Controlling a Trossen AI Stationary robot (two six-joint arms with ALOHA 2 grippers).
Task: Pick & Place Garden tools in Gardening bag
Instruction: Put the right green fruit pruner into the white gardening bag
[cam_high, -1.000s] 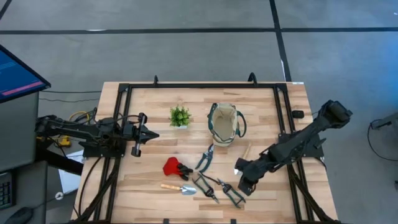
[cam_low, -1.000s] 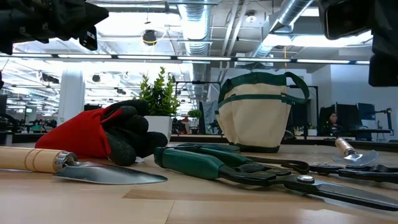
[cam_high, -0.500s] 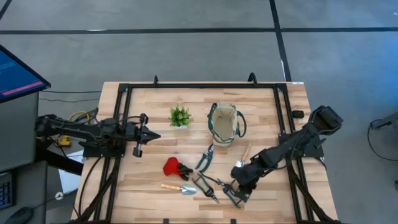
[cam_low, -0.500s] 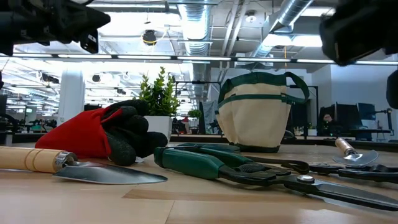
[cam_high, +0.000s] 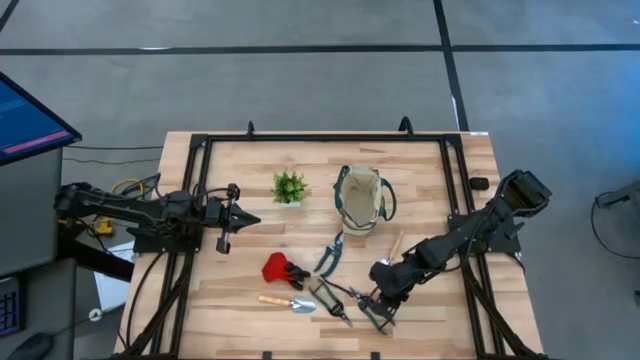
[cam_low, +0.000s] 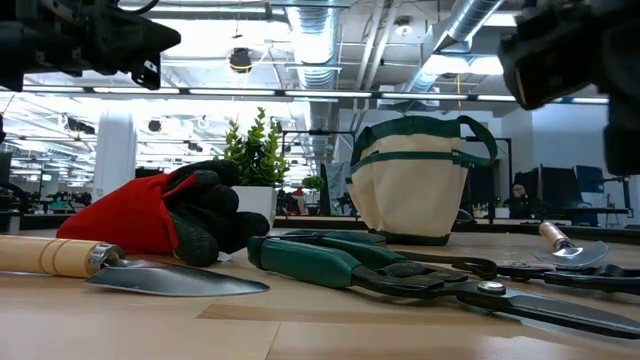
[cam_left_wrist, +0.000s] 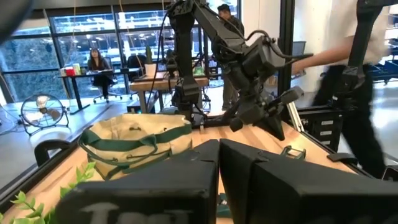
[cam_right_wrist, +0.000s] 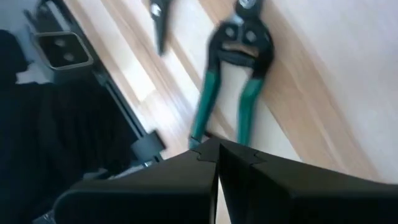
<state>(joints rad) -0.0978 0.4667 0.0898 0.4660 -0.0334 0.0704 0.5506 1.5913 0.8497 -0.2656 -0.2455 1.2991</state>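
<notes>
The beige gardening bag (cam_high: 360, 198) with green trim stands upright at the table's middle far side; it also shows in the low view (cam_low: 410, 185). The tools lie in front of it: a red-and-black glove (cam_high: 280, 268), a wooden-handled trowel (cam_high: 285, 301), green-handled pruners (cam_high: 328, 252), two shears (cam_high: 330, 300) (cam_high: 372, 310) and a second trowel (cam_high: 395, 243). My right gripper (cam_high: 380, 296) is shut, just over green-handled pruners (cam_right_wrist: 230, 93), its tips (cam_right_wrist: 216, 149) near their handle ends. My left gripper (cam_high: 242, 218) is shut and empty at the table's left.
A small green potted plant (cam_high: 290, 186) stands left of the bag. A black frame (cam_high: 300, 140) runs round the table. A small dark thing (cam_high: 480, 183) lies at the right rail. The left wrist view shows people (cam_left_wrist: 348, 81) beyond the table.
My right gripper has gone a little toward the table's left, over the shears at the near right, its arm stretching lower over the table. The tools and the bag have kept still.
</notes>
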